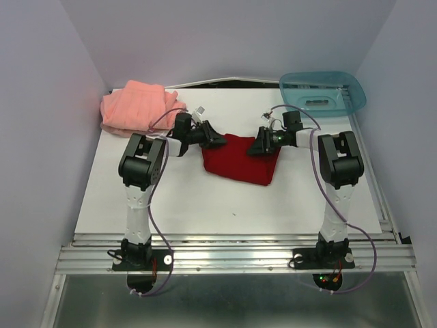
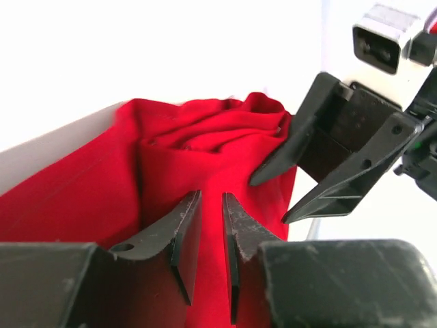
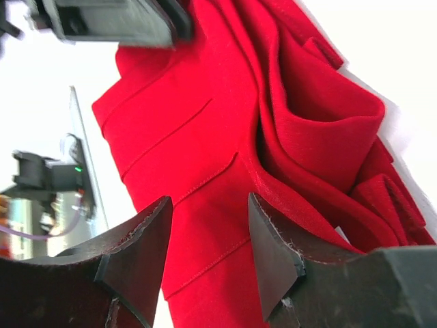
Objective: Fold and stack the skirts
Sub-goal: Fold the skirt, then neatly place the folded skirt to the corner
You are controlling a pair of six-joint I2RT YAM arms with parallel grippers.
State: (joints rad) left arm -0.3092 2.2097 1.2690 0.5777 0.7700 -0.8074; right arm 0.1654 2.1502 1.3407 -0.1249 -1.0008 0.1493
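I set both pincers at the upper edge of the red skirt (image 1: 239, 162), mid-frame, meaning to fold it: left pincer (image 2: 211, 195) nearly closed, grip unclear, right pincer (image 3: 209, 198) open and empty, while the pink skirt (image 1: 136, 108) lay upper left.

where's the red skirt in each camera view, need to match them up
Top external: red skirt mid-table, between left gripper and right gripper.
Left wrist: fills lower left and centre, behind the left gripper.
Right wrist: fills most of the frame, centre to right.
Shared landmark: right gripper, over the skirt's right part from above, at right in the left wrist view, bottom of its own view.
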